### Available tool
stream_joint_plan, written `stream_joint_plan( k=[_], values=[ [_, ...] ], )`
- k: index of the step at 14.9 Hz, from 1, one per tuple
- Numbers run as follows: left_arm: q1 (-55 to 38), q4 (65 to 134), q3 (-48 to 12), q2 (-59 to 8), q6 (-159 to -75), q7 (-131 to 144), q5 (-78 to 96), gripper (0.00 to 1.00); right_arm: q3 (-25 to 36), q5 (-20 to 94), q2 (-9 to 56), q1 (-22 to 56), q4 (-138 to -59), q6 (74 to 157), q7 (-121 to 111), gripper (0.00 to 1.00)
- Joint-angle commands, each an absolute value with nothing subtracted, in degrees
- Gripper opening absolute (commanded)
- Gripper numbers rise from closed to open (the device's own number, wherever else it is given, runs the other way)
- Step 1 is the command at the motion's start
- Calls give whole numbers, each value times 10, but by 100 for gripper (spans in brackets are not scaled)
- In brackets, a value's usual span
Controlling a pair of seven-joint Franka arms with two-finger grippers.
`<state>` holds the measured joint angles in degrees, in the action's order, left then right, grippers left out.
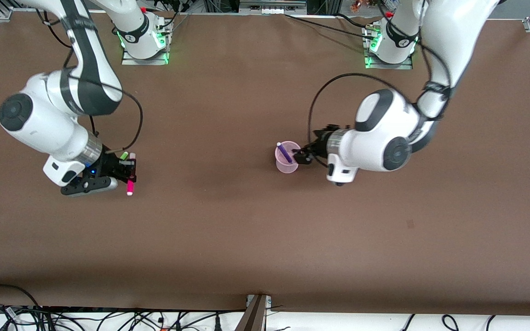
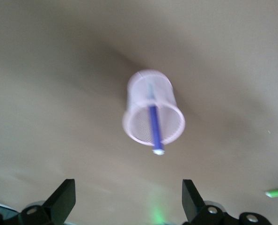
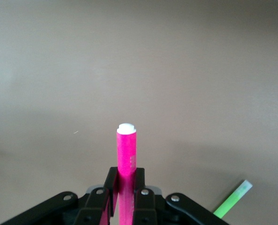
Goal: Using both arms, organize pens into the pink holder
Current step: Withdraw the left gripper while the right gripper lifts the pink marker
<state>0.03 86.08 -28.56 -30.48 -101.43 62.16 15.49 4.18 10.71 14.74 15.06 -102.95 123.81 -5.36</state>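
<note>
The pink holder point(image 1: 287, 162) stands upright mid-table with a purple pen point(image 1: 285, 152) leaning inside it. My left gripper point(image 1: 302, 156) hangs open well above the holder's rim, on the side toward the left arm's end. In the left wrist view the holder point(image 2: 141, 129) and the purple pen point(image 2: 154, 126) lie ahead of the spread, empty left gripper point(image 2: 127, 197). My right gripper point(image 1: 131, 174) is shut on a magenta pen point(image 1: 130, 186), whose pale cap points out past the fingers point(image 3: 112, 180). The wrist view shows that pen point(image 3: 126, 150) clamped in the right gripper point(image 3: 126, 180). A green pen point(image 1: 123, 155) lies on the table beside that gripper.
The brown table point(image 1: 228, 230) stretches wide between the two arms and toward the front camera. The green pen point(image 3: 232, 199) lies flat close to the right gripper. Both arm bases point(image 1: 144, 43) stand along the table's back edge. Cables run past the front edge.
</note>
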Motion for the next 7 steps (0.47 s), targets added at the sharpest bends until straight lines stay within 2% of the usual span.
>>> stream_joint_plan(
  k=[1,4,7],
  values=[
    [16,851,-282,-247,-954,578,45,100,1,107,133,156,-1009,1206,-52,0],
    [58,852,-284,-220,-950,509,-48,100,-24,99,147,200,-962,1213,-26,0],
    [130,855,-286,-185,-950,364,-54,100,-24,46,199,276,-893,1234,67,0]
  ],
)
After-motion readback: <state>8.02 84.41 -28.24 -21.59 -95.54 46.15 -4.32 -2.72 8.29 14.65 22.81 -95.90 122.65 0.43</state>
